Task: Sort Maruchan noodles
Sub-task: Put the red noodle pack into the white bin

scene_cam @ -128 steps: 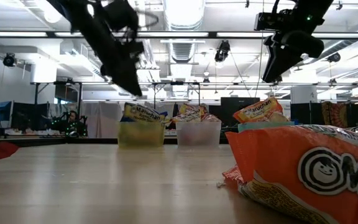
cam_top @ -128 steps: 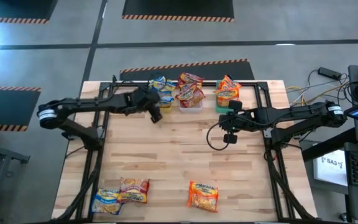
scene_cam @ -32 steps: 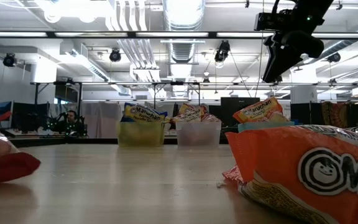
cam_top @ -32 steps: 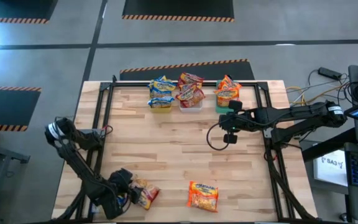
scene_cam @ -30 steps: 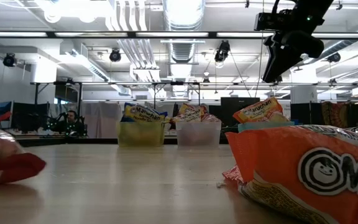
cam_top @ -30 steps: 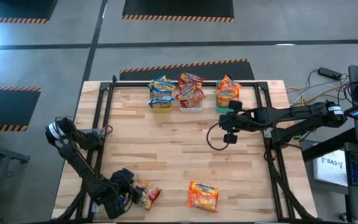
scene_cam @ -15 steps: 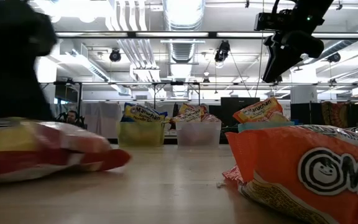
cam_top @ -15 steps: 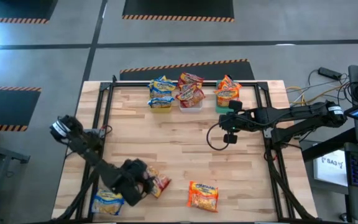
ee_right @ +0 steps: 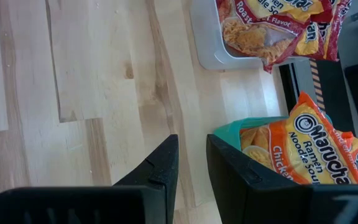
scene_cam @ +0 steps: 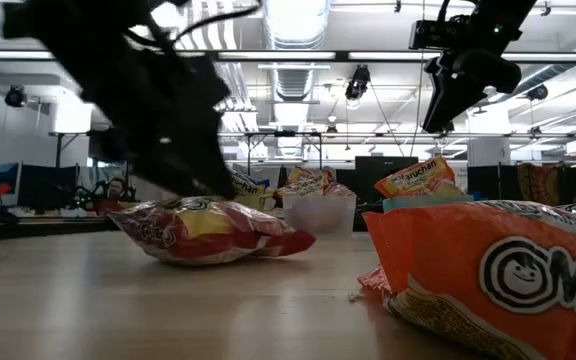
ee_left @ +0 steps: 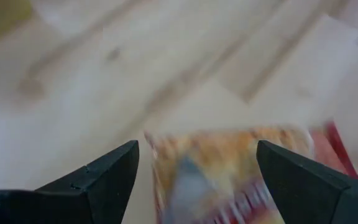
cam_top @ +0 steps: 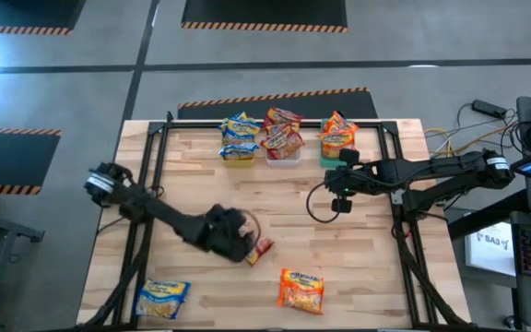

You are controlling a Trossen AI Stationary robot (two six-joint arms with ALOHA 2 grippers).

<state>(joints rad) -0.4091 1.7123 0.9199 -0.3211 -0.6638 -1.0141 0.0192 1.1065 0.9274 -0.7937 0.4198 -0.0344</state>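
A: Wooden tabletop (cam_top: 275, 203), mid-field: the left hand (cam_top: 247, 245) grips the red packet (cam_top: 261, 248) in wide-set fingers

B: Step, I'd judge: carrying. Next, the far clear bin (cam_top: 282, 155). Right hand (cam_top: 342, 205) waits nearly closed, empty, near the green bin (cam_top: 330, 160)

The left arm is reaching from the table's left edge toward its middle, low over the wood. Its dark 2-finger left gripper (cam_top: 243, 242) is gripping a red-and-yellow glossy plastic noodle packet (cam_top: 260, 248), fingers spread wide on either side. The right arm is hanging raised near the far right corner, the dark 2-finger right gripper (cam_top: 343, 202) nearly closed, holding nothing.
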